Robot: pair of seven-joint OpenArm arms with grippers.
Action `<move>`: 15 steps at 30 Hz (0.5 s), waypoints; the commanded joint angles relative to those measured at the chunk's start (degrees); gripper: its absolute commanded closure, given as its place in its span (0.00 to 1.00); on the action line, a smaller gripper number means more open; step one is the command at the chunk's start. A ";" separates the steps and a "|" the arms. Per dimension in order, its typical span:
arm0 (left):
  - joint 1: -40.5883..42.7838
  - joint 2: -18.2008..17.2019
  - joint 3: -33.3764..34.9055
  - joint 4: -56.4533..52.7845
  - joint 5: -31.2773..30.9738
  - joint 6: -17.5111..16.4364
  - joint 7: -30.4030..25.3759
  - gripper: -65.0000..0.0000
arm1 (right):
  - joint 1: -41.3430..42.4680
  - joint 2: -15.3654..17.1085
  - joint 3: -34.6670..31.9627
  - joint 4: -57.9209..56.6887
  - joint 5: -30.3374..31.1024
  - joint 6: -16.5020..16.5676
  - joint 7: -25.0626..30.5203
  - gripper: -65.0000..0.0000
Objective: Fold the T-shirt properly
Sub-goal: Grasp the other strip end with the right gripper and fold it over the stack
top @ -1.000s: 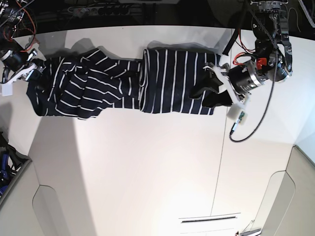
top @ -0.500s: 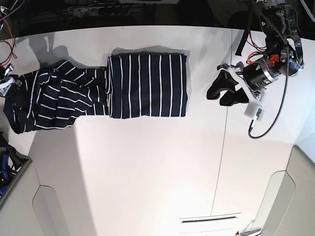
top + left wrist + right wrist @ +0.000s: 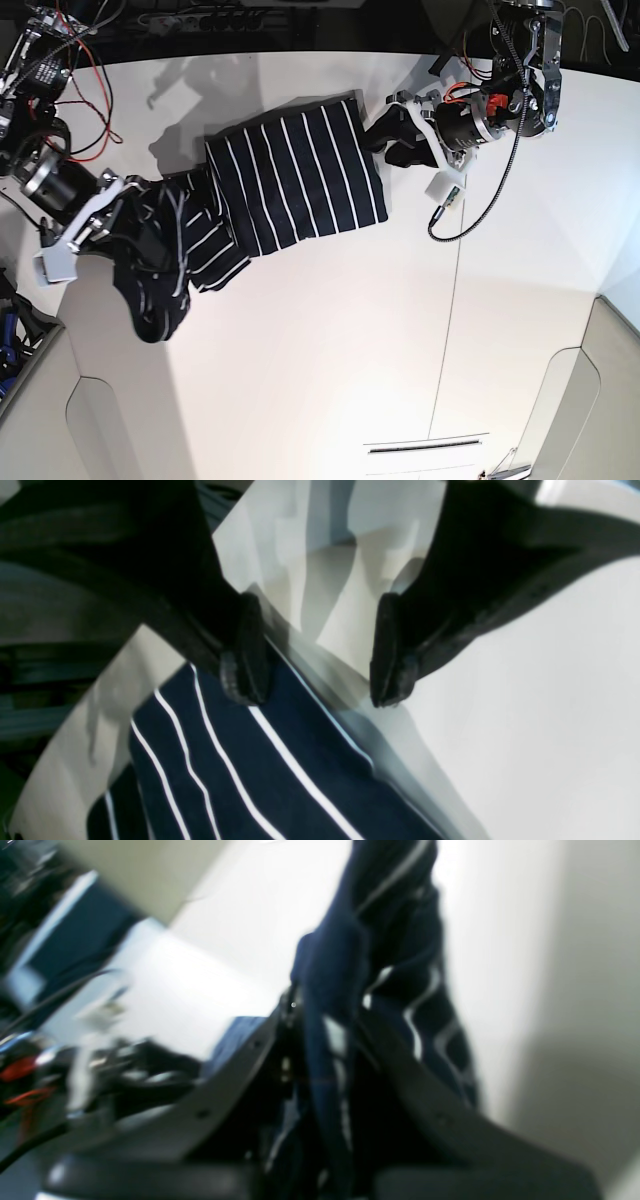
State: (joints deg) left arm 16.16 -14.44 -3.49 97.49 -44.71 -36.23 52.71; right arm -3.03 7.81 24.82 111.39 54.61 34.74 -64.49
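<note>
Navy striped fabric, one item: the T-shirt (image 3: pixel 290 175), lying on the white table (image 3: pixel 330 340) toward its far edge. The folded rectangular part rests flat and slightly skewed; the other end is bunched and drawn up off the surface toward the base view's left.

Right gripper (image 3: pixel 112 205): arm reaches in from the left of the base view, wrist angled down toward the table. Jaws nearly together, pinching a gathered wad of the T-shirt (image 3: pixel 345 990); cloth hangs below it in a crumpled fold.

Left gripper (image 3: pixel 392 135): arm extends in from the upper right, held low just beside the folded part's corner. Jaws spread, nothing between them; one black fingertip (image 3: pixel 245 665) sits over the striped cloth edge (image 3: pixel 280 760), the other over bare table.
</note>
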 commanded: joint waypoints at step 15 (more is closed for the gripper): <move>-0.63 -0.50 0.13 0.90 0.68 0.04 -0.87 0.45 | 0.61 -7.02 -23.80 -4.24 -12.09 0.20 3.65 1.00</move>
State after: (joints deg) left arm 15.88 -14.46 -3.27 97.51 -43.66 -36.23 52.45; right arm -3.16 0.93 1.08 106.28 41.08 34.74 -62.50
